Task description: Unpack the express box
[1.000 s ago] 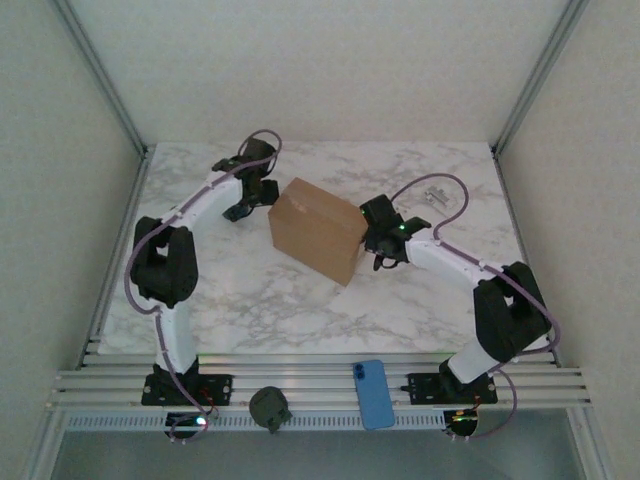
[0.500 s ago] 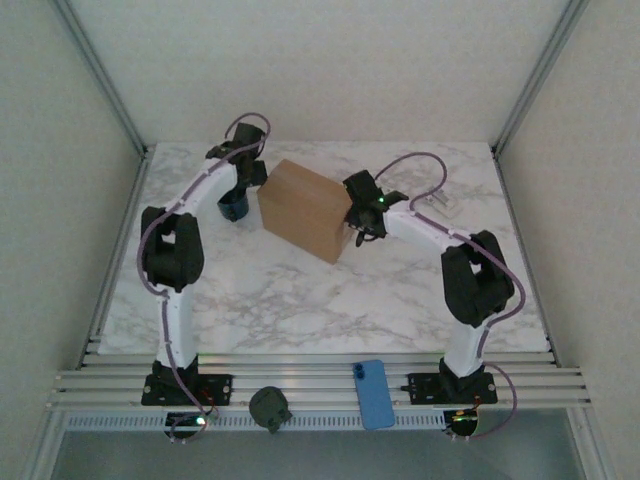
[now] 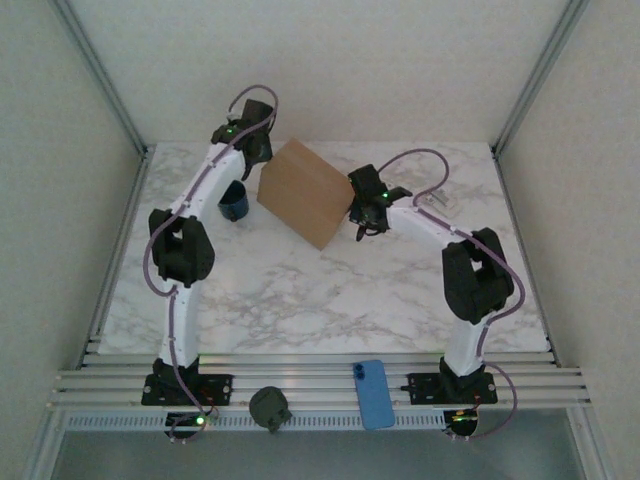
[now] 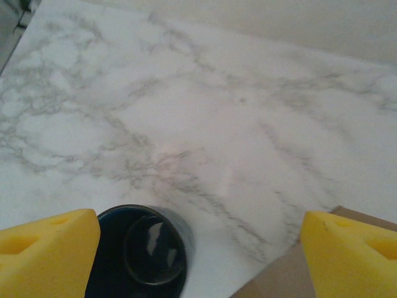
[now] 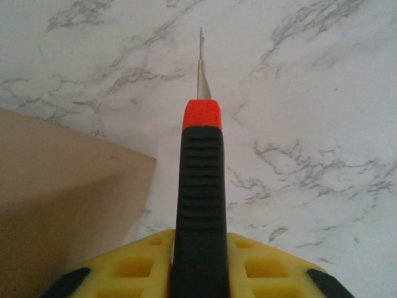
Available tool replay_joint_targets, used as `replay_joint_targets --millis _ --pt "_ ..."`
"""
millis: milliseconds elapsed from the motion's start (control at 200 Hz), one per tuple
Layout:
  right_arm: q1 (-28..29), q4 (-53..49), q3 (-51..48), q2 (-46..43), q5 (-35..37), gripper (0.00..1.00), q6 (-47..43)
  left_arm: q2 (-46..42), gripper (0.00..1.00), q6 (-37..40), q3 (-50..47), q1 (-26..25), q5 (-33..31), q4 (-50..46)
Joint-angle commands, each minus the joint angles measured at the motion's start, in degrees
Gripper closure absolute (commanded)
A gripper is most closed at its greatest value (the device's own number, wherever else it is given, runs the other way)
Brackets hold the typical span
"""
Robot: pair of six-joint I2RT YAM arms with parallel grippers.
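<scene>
The express box [image 3: 305,190], a plain brown carton, stands tilted in the middle back of the marble table [image 3: 300,290]. My left gripper [image 3: 254,142] hovers at its upper left corner, open. In the left wrist view the yellow fingers [image 4: 43,248] are spread wide above a dark blue mug [image 4: 139,254], and a box corner [image 4: 291,282] shows at the lower right. That mug [image 3: 234,204] sits left of the box. My right gripper [image 3: 362,212] is at the box's right edge, shut on a black utility knife [image 5: 200,186] with a red tip and its blade [image 5: 202,74] out. The box's side [image 5: 62,186] lies left of the knife.
A blue phone [image 3: 375,393] and a dark round object [image 3: 269,407] lie on the rail at the near edge. A small pale item [image 3: 437,198] rests at the back right. Metal frame posts stand at the table's back corners.
The box has shifted toward the back and tipped up. My left gripper rose from beside the mug to the box's upper left corner. My right gripper followed the box's right edge.
</scene>
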Motion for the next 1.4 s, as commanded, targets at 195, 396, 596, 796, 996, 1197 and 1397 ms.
replay_joint_targets --millis 195,396,596,796,996,1197,1397 --pt "-2.4 7.8 -1.7 -6.2 -7.5 1.0 -2.2 1.8 0.2 -0.8 -0.3 -3.0 7.8 -3.9" --pt "-2.4 8.2 0.6 -4.3 -11.7 1.0 -1.7 -1.2 0.21 -1.3 -12.8 -3.5 9.9 1.4" --pt "-2.4 7.3 1.3 -4.9 -13.4 1.0 -2.2 -4.2 0.22 -1.7 -20.8 -5.1 12.0 3.4" --pt "-2.5 4.8 0.4 -6.7 -11.4 1.0 -3.7 -7.6 0.19 -3.3 -24.2 -6.0 5.5 3.3" --pt "-2.8 4.1 -2.4 -8.9 -8.4 1.0 -4.5 -3.2 0.16 -4.2 -10.4 -5.4 -11.3 -3.0" --pt "-3.3 4.1 -5.5 -11.1 -7.6 1.0 -4.8 2.8 0.15 -4.2 1.5 -5.4 -19.7 -7.6" --pt "-3.8 3.3 -6.4 -12.4 -7.5 1.0 -5.7 2.2 0.17 -5.0 -5.3 -5.6 -15.8 -6.1"
